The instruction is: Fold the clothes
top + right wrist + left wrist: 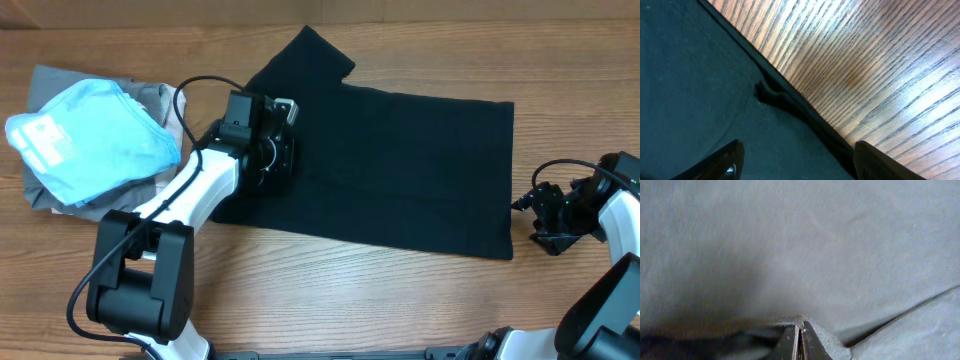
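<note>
**Overhead.** A plain black short-sleeved T-shirt of soft fabric (400,170) lies spread flat across the middle of the light brown wood-grain table (330,300). 1 sleeve points toward 11 o'clock. The left gripper (272,158), on a white-and-black arm, is raised over the T-shirt's 9 o'clock end. Its jaws are hidden under its own body from this height. Toward 9 o'clock on the table, a crumpled light blue garment (95,140) rests on top of folded grey garments (45,85), near the T-shirt's sleeve. The right gripper (535,210) sits at 3 o'clock, just beside the T-shirt's straight edge.

**Left wrist.** Cloth fills the whole frame and reads as grey here. At 6 o'clock the 2 dark jaws are pressed together, clamped on a small raised ridge of the T-shirt. A dark crease runs from 3 o'clock down toward 5 o'clock.

**Right wrist.** The 2 dark jaws show at 7 o'clock and 5 o'clock, standing wide apart. Between them the T-shirt's hemmed edge runs diagonally from 11 o'clock to 5 o'clock, with 1 small pucker in it. The cloth lies on the 9 o'clock side and bare wood on the 1 o'clock side.
</note>
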Robot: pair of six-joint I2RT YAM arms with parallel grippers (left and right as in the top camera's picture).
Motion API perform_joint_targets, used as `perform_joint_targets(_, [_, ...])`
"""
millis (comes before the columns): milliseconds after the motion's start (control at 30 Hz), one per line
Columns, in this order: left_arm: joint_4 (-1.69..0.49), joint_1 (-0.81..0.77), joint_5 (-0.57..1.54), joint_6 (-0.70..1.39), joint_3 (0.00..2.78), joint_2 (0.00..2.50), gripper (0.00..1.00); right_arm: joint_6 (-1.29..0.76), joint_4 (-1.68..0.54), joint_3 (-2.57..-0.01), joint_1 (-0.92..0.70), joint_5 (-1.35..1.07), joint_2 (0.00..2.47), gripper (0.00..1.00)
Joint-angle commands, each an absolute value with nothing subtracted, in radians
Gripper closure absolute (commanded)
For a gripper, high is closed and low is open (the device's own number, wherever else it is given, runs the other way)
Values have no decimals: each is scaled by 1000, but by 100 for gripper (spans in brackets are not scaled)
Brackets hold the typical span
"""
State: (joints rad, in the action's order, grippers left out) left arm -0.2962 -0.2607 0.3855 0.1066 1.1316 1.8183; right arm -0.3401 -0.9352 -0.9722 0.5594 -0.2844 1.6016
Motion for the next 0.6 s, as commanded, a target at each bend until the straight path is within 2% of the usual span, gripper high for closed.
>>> perform_joint_targets(0, [-265,-290,385,132,1148,1829,95,-340,-930,-982,557,-293,1577,26])
perform_joint_targets(33, [-260,-298,378,132,1148,1829,90,-340,-929,-982,557,-293,1577,26])
perform_joint_targets(67, [-259,-305,370,133,1148,1829,79,-340,-930,-982,557,-293,1577,26])
perform_joint_targets(100, [-260,-310,360,136,1148,1829,56,-340,-930,-982,557,-293,1577,26])
perform_joint_targets(133, [-263,-315,355,136,1148,1829,43,-340,-930,-982,557,-293,1577,26])
perform_joint_targets(233, [-278,-318,336,136,1148,1829,31,-340,-930,-982,557,-294,1577,26])
perform_joint_targets(333, [-308,-299,331,136,1151,1829,29,-340,-932,-982,557,-294,1577,26])
perform_joint_targets(367, [-329,-290,331,136,1156,1829,31,-340,-934,-982,557,-294,1577,26])
perform_joint_targets(400, [-355,-280,332,136,1162,1829,37,-340,-934,-982,557,-294,1577,26])
perform_joint_targets(500, [-448,-254,329,125,1180,1829,89,-340,-934,-982,557,-294,1577,26])
perform_joint_targets(533, [-487,-246,319,110,1181,1829,96,-340,-934,-982,557,-294,1577,26])
perform_joint_targets(567, [-525,-239,299,111,1181,1829,96,-340,-934,-982,557,-294,1577,27])
